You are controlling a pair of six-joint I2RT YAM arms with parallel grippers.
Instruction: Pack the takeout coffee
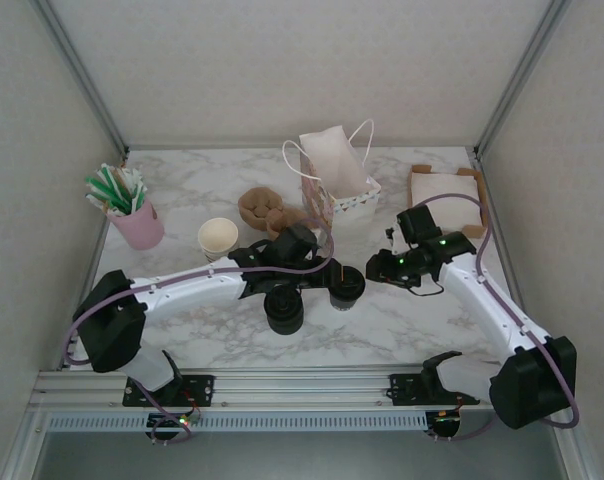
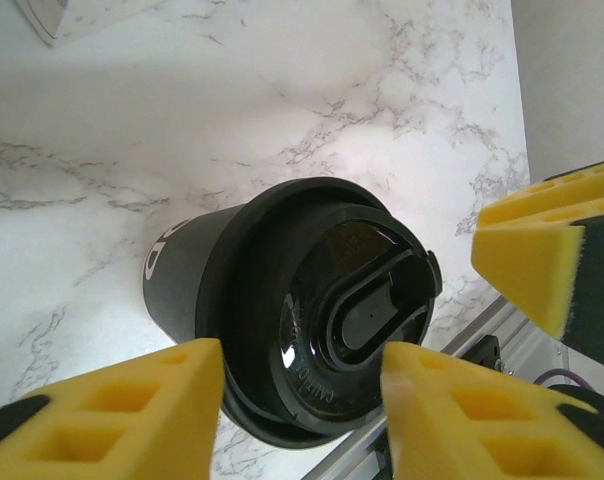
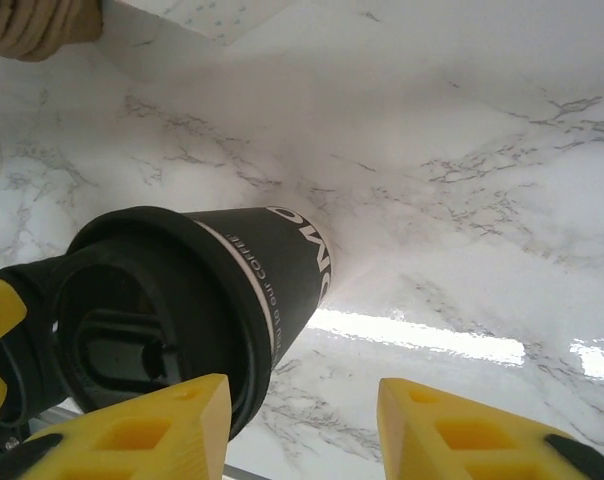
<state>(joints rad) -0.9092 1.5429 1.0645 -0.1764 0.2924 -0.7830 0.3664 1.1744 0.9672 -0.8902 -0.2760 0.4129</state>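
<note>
Where pale walls (image 1: 282, 60) enclose a white marble counter (image 1: 422, 325), the takeout coffee (image 1: 347, 289) sits near the front edge. The left gripper (image 2: 302, 350) gapes wide at its black lid (image 2: 357, 310). The right gripper (image 3: 302, 385) is spread beside it, empty.

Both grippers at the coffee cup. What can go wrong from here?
1. Collision: the left gripper and right gripper, both open, crowd the takeout coffee; each wrist view shows the other's yellow finger beside it.
2. Tipping: the cup sits off-centre toward one right finger; closing may shove it over.
</note>
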